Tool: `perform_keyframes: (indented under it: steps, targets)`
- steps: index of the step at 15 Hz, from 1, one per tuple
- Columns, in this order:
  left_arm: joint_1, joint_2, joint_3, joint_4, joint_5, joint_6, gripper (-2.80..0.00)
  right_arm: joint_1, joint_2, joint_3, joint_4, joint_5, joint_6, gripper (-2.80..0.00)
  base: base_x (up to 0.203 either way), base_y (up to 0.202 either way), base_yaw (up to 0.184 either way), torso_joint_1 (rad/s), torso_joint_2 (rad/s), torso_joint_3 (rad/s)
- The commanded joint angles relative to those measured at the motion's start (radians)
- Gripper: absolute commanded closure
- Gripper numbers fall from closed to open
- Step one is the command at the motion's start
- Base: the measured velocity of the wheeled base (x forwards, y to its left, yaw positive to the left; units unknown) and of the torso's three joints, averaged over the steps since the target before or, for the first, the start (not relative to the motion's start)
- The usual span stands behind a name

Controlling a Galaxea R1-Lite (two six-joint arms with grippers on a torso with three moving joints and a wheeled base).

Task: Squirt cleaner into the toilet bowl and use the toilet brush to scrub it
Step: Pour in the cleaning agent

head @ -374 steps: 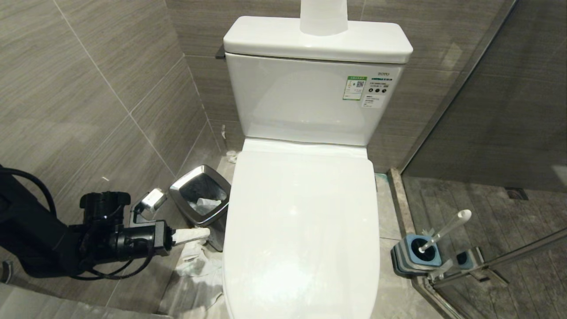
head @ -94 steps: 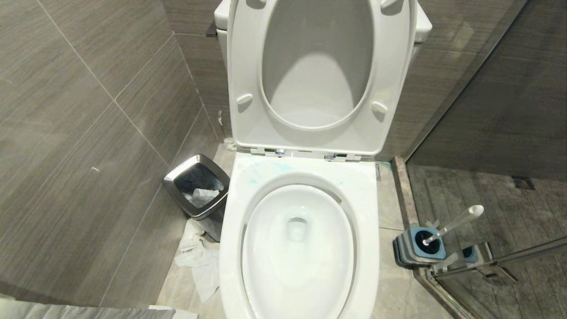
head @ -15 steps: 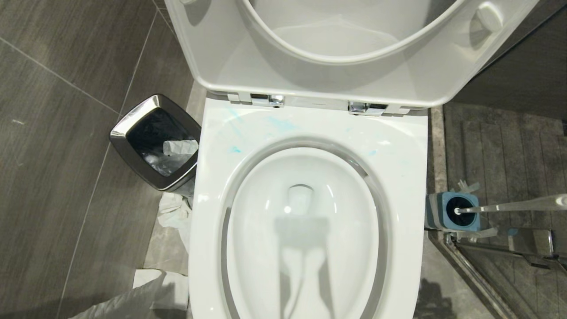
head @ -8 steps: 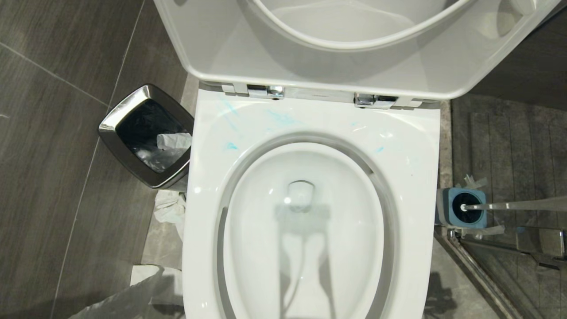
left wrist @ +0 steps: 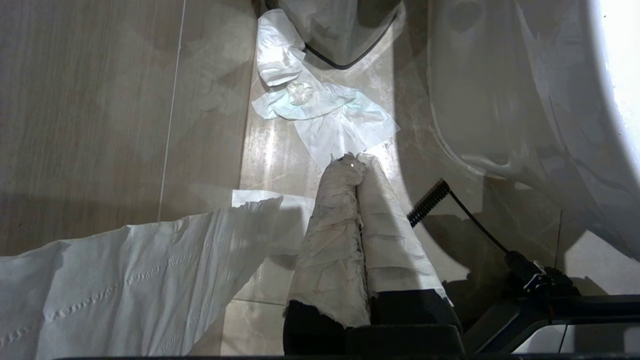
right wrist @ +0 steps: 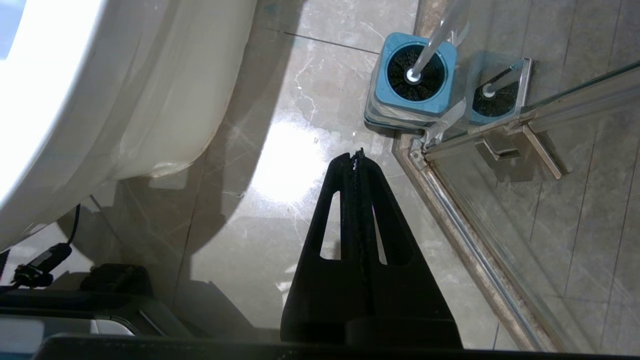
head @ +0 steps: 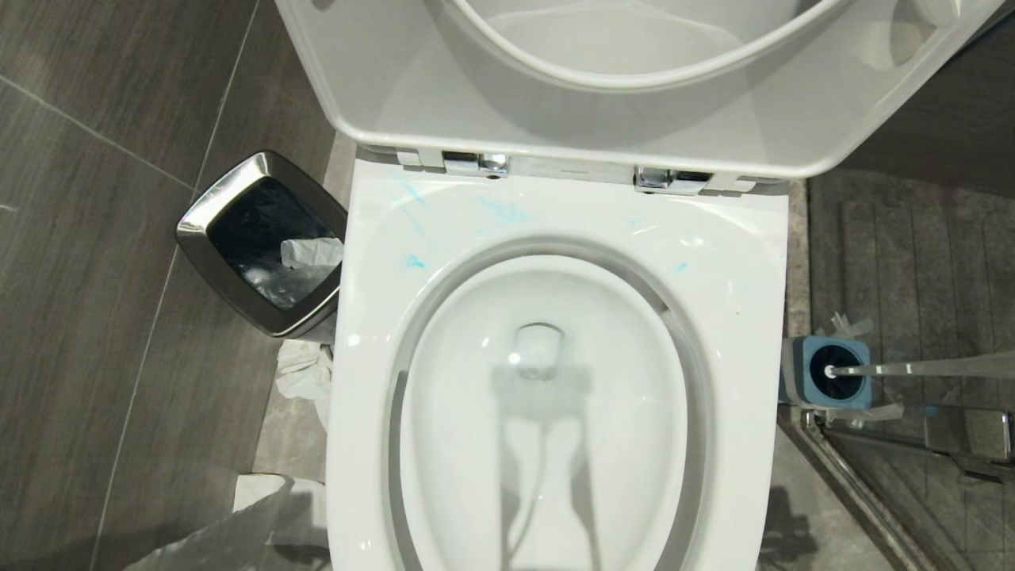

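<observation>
Just beyond your right gripper [right wrist: 356,159], whose fingers are pressing together empty, the toilet brush [right wrist: 429,46] is standing in its holder [right wrist: 412,82]. Its handle is leaning away from the fingertips. Your left gripper [left wrist: 352,162], also closed, is hanging farther off.

Glossy ceramic toilet bowl [head: 365,381]; shiny steel-rimmed bin [head: 208,208].
</observation>
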Motion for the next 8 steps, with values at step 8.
perform_keyframes:
  steps: [8]
  targets:
    - [0.000, 0.001, 0.006, 0.000, 0.000, 0.000, 0.00, 0.001, -0.001, 0.012, -0.001, 0.001, -0.003, 0.00, 0.000, 0.000, 0.000, 0.000, 0.00, 0.000]
